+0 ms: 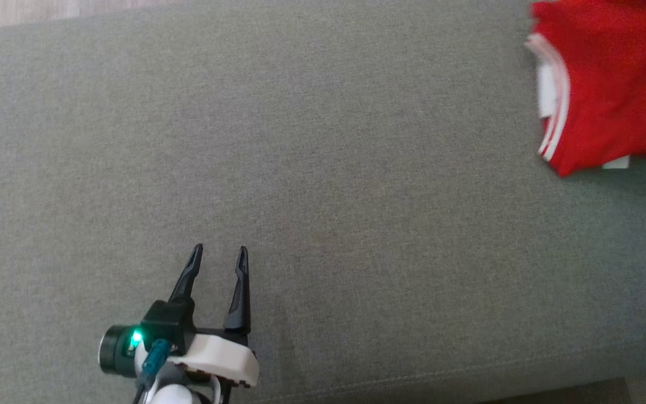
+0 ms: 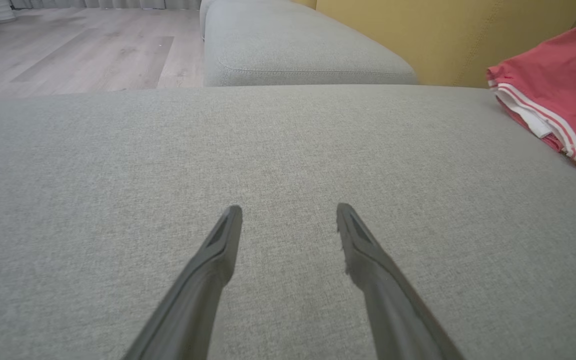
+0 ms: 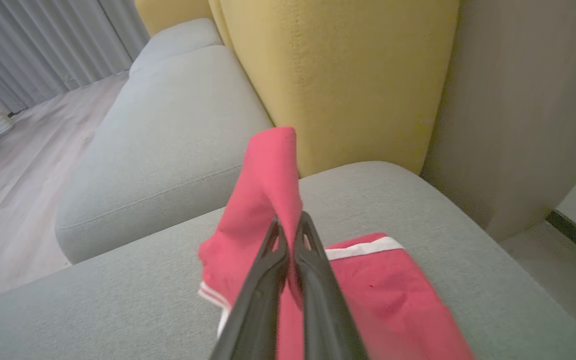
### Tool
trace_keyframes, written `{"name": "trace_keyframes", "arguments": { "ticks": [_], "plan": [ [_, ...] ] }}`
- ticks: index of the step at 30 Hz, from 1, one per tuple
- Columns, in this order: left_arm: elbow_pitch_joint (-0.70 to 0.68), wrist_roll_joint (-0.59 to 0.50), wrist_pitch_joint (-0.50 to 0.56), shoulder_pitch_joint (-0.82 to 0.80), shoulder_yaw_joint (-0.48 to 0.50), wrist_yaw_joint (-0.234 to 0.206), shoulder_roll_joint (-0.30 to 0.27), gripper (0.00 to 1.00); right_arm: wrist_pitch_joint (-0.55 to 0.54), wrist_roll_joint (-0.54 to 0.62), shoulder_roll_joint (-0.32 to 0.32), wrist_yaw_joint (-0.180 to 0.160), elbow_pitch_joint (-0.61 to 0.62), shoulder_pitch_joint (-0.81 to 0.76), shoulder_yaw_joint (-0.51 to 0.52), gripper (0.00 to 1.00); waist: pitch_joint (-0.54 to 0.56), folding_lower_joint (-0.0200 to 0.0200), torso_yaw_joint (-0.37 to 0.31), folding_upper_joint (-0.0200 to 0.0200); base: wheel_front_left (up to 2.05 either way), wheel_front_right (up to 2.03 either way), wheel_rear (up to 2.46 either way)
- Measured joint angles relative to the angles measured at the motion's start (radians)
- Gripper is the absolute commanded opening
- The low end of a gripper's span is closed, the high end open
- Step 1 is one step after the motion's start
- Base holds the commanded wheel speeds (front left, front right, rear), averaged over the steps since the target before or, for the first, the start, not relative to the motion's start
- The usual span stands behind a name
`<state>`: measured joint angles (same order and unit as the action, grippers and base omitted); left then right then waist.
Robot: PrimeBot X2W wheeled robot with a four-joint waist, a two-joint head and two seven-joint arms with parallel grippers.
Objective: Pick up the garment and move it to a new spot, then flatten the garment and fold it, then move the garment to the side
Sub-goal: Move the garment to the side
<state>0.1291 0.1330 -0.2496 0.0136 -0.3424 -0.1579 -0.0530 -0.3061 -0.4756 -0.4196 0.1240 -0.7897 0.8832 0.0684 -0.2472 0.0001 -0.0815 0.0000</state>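
Nearest the robot, the left gripper [image 1: 220,248] hangs over the near edge of the grey seat cushion [image 1: 323,140], left of the cushion's middle, its two dark fingers spread apart and holding nothing, with bare upholstery under them. Across the cushion, at its far right corner, lies the red garment [image 1: 620,84], bunched and partly doubled over, with a white-striped hem [image 1: 553,101] turned toward the cushion's centre. The right gripper [image 3: 290,220] is over that same corner, jaws clenched on a fold of the red cloth; the pinched fold stands up in a peak above the fingertips while the rest of the garment lies slack on the cushion. Behind the cushion's back edge rises the yellow backrest [image 3: 343,75], and a second grey cushion [image 2: 293,50] adjoins the seat cushion on its far side, with wooden floor [image 2: 68,50] beyond. Assessment: the garment appears light, soft and limp, not fragile; it should drape and trail from any single hold and offers no stiffness to steer by. The woven upholstery is likely to drag on it rather than let it slide freely. The present pinch sits in the body of the cloth, and whether it takes one layer or several cannot be told. For the lift this hold looks adequate; for flattening, holds at the striped hem or at outer corners, one per gripper, would give better control.
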Motion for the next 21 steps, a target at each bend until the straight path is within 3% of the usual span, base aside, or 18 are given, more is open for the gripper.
{"name": "trace_keyframes", "arguments": {
  "ticks": [3, 4, 5, 6, 10, 14, 21],
  "plan": [
    [0.0, -0.001, 0.0, 0.003, 0.001, 0.0, 0.0, 1.0, 0.018, 0.045, -0.023, 0.0, -0.038, 0.008, 0.036, 0.0, 0.004, 0.0, 0.003, 0.0, 0.0, 0.0, 0.0],
    [0.0, -0.002, 0.0, 0.004, 0.003, 0.0, 0.0, 1.0, 0.026, 0.065, -0.024, 0.0, -0.056, 0.008, 0.049, 0.05, 0.004, 0.0, 0.003, 0.0, 0.0, 0.0, 0.0],
    [-0.002, -0.003, 0.0, 0.004, 0.006, 0.0, 0.0, 1.0, 0.035, 0.089, -0.023, 0.0, -0.073, 0.008, 0.061, 0.45, 0.002, 0.0, 0.001, 0.0, 0.0, 0.0, 0.0],
    [-0.004, -0.008, 0.0, 0.004, 0.007, 0.0, 0.0, 1.0, 0.044, 0.114, -0.022, 0.0, -0.087, 0.008, 0.068, 1.0, 0.001, 0.0, -0.001, 0.0, 0.0, 0.0, 0.0],
    [-0.007, -0.008, 0.0, 0.003, 0.006, 0.0, 0.0, 1.0, 0.13, 0.226, -0.018, 0.0, -0.1, 0.008, 0.084, 1.0, -0.002, 0.0, -0.009, 0.0, 0.0, 0.0, 0.0],
    [-0.01, -0.007, 0.0, 0.002, 0.013, -0.002, 0.0, 1.0, 0.246, 0.325, -0.019, 0.0, -0.037, 0.007, 0.062, 1.0, 0.013, 0.0, -0.008, 0.0, 0.0, 0.0, 0.0],
    [-0.012, 0.025, 0.0, 0.03, 0.024, -0.024, 0.0, 1.0, 0.308, 0.254, 0.042, 0.0, 0.235, -0.2, -0.04, 1.0, 0.108, 0.0, -0.002, 0.0, 0.0, 0.0, 0.0]
  ]
}}
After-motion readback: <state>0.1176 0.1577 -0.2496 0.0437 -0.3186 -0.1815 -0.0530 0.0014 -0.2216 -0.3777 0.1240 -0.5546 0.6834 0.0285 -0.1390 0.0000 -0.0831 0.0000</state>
